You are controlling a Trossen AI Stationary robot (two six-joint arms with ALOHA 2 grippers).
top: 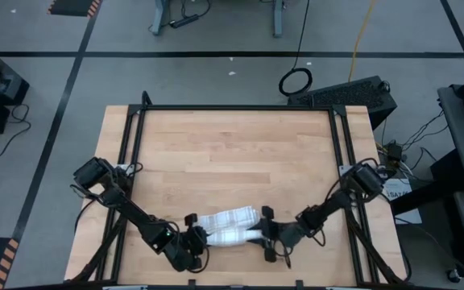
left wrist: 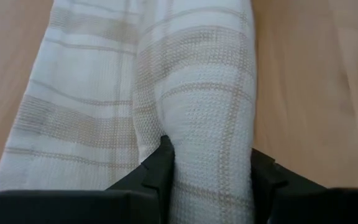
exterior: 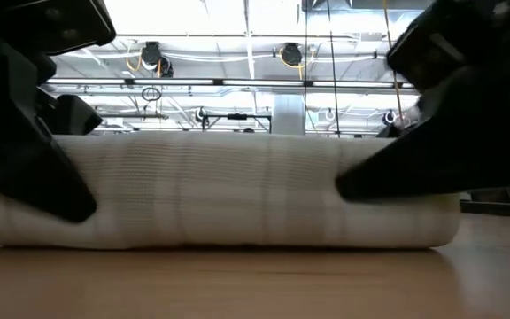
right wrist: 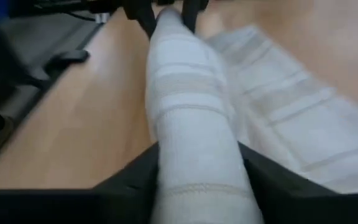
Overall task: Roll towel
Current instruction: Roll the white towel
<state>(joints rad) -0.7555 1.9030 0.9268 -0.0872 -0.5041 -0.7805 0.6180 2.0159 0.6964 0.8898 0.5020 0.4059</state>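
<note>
on my left wrist feed the two dark fingers (left wrist: 164, 163) sit hard against either side of the rolled end of the towel (left wrist: 191, 118), so the left gripper (left wrist: 210, 171) is clamped on that roll. the cloth bulges up between the pads, and a flatter, unrolled layer of the same checked fabric lies just beside the roll on the wood.

on my right wrist feed the right gripper (right wrist: 197, 165) has a finger on each flank of the other end of the roll, pressed into the fabric, so i read it as clamped on the towel (right wrist: 188, 106) too. beyond it, at the far end of the roll, i can see the left arm's fingers gripping.

from above, the left gripper (top: 200, 238) and right gripper (top: 263, 234) face each other across the towel (top: 228, 225), which lies as a short white bundle near the front edge of the table (top: 232, 145), roughly at its middle. both arms reach inward from the table's left and right sides.

at table height the towel (exterior: 228, 199) is a long roll resting on the wood, with dark gripper parts overlapping each end.
</note>
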